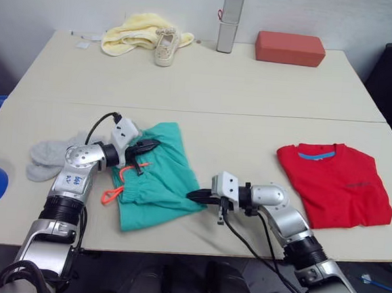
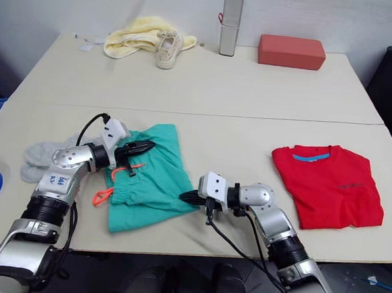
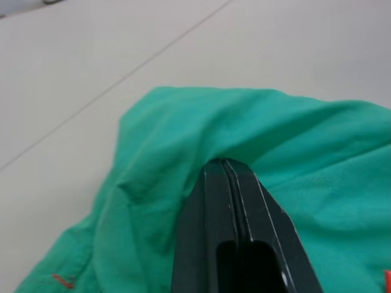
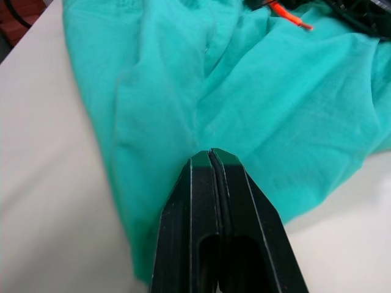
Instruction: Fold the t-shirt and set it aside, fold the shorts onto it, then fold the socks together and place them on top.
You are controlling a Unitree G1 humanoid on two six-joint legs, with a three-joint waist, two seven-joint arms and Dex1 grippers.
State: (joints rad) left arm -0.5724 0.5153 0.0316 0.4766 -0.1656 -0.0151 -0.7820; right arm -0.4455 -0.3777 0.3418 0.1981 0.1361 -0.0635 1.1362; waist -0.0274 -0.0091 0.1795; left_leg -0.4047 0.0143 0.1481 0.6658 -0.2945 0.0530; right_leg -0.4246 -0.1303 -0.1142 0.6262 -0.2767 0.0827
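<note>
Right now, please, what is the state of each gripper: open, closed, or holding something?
Left gripper: fingers closed and empty, just over the shorts.
Right gripper: fingers closed and empty, over the shorts' edge.

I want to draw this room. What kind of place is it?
Probably a lab or test room, not a home: two plain tables pushed together against a bare wall, with the shorts, the t-shirt and a brick-like block laid out.

The shorts (image 1: 156,177) lie lower centre-left, the socks (image 1: 51,157) at their left, the t-shirt (image 1: 334,183) lower right, well apart
</note>
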